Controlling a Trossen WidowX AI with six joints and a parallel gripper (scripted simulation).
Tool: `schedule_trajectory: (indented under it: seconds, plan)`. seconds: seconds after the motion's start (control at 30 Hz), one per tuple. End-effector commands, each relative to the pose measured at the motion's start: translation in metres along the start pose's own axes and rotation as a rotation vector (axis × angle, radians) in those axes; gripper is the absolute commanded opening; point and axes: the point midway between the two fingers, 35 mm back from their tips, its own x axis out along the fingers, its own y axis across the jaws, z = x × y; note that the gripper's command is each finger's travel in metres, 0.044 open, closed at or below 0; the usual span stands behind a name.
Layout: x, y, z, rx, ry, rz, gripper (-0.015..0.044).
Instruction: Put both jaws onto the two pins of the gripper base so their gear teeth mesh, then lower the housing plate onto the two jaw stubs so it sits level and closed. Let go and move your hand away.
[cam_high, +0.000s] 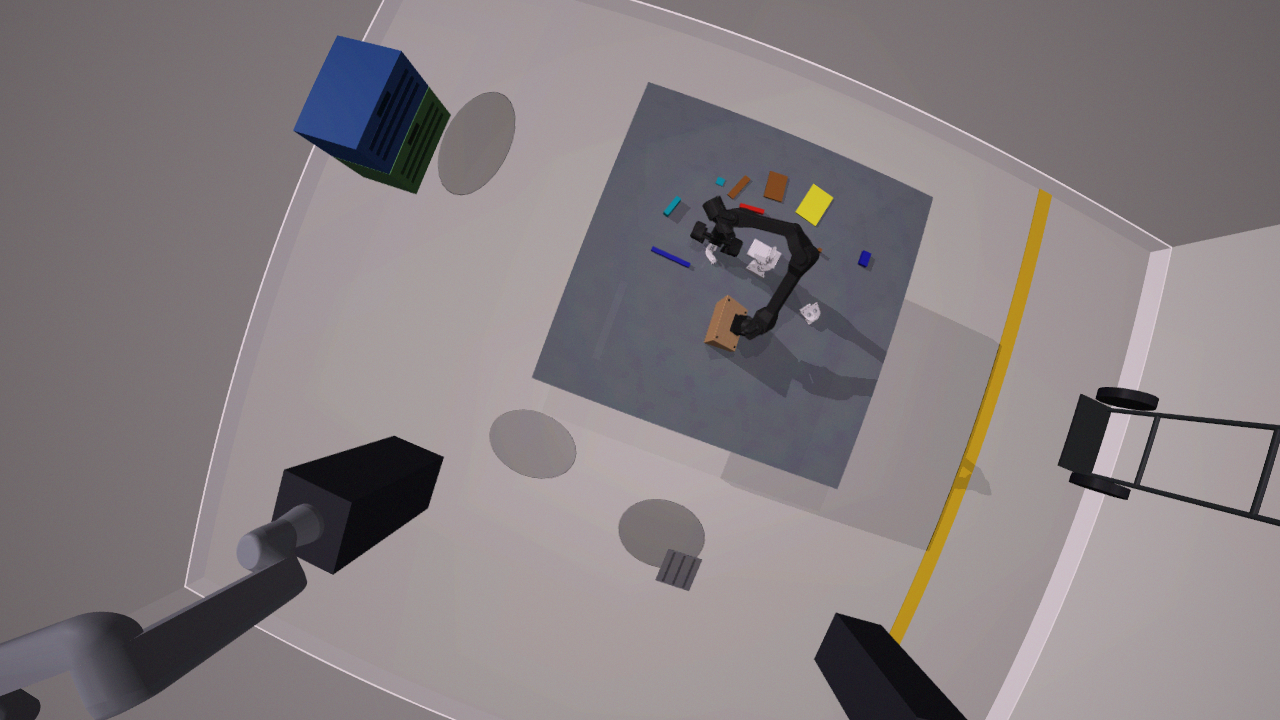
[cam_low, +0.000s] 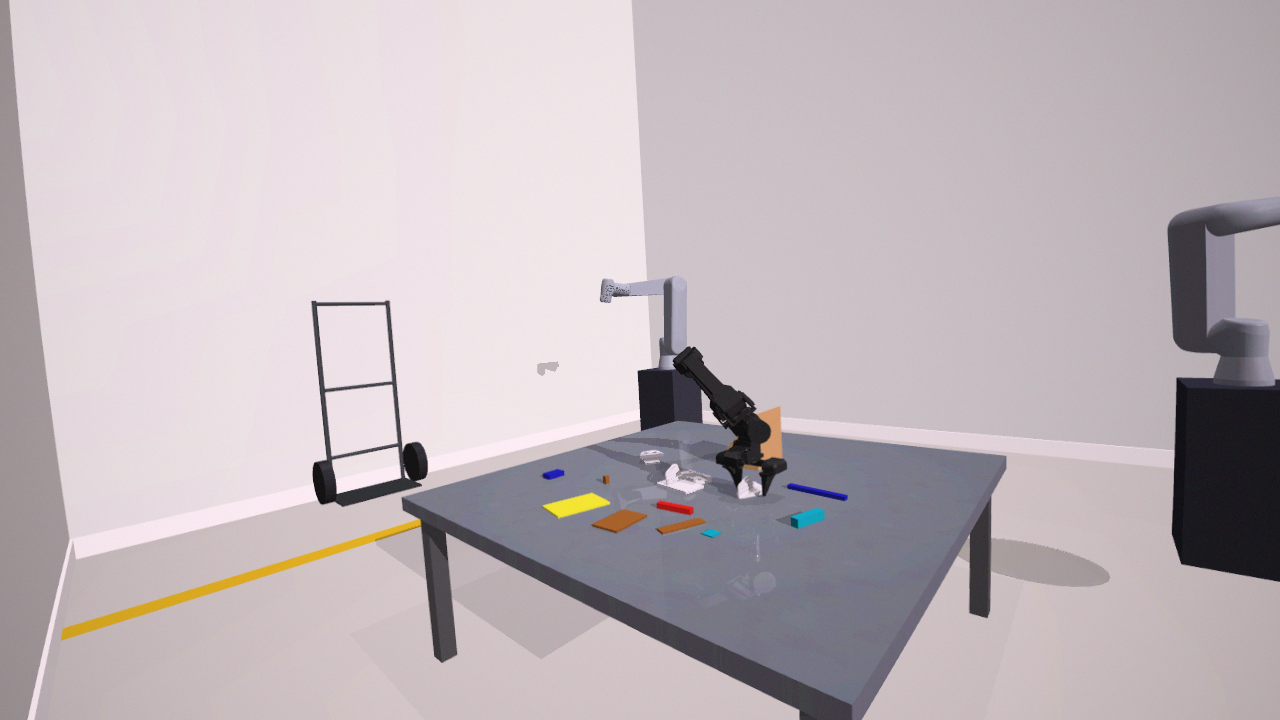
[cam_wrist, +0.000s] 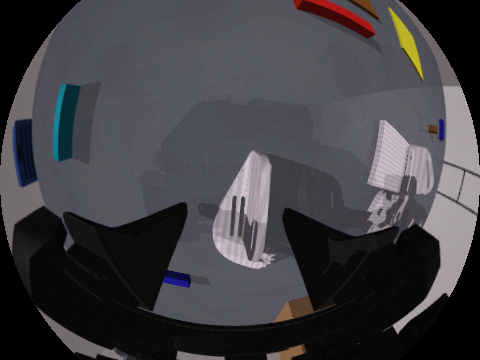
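Note:
A white jaw (cam_high: 711, 256) (cam_low: 747, 488) (cam_wrist: 246, 195) rests on the table with its gear teeth toward the wooden block. My gripper (cam_high: 716, 240) (cam_low: 751, 491) (cam_wrist: 236, 211) is low around it and open, one finger on each side, with gaps to the jaw in the wrist view. The white gripper base (cam_high: 759, 267) (cam_low: 684, 484) (cam_wrist: 385, 210) lies nearby, with another white jaw-like part (cam_low: 671, 471) (cam_wrist: 420, 170) at it. Whether that part sits on a pin cannot be told. A small white piece with holes, seemingly the housing plate (cam_high: 810, 312) (cam_low: 651, 455), lies apart.
A wooden block (cam_high: 725, 324) (cam_wrist: 297, 307) stands at the arm's base. Around lie a blue bar (cam_high: 670, 257) (cam_low: 817, 491), a teal block (cam_high: 672, 206) (cam_low: 807, 518), a red bar (cam_low: 674, 507) (cam_wrist: 336, 16), brown pieces and a yellow plate (cam_high: 814, 205) (cam_low: 575, 505).

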Motion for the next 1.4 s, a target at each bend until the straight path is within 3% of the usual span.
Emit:
schedule_trajectory:
  seconds: [0.0, 0.17, 0.27, 0.73, 1.37]
  plan:
    - [0.0, 0.0, 0.0, 0.0, 0.0, 0.0, 0.0282]
    - [0.0, 0.0, 0.0, 0.0, 0.0, 0.0, 0.0151]
    - [0.0, 0.0, 0.0, 0.0, 0.0, 0.0, 0.0134]
    - [-0.002, 0.0, 0.0, 0.0, 0.0, 0.0, 0.0134]
    - [-0.061, 0.002, 0.001, -0.003, -0.002, 0.002, 0.0134]
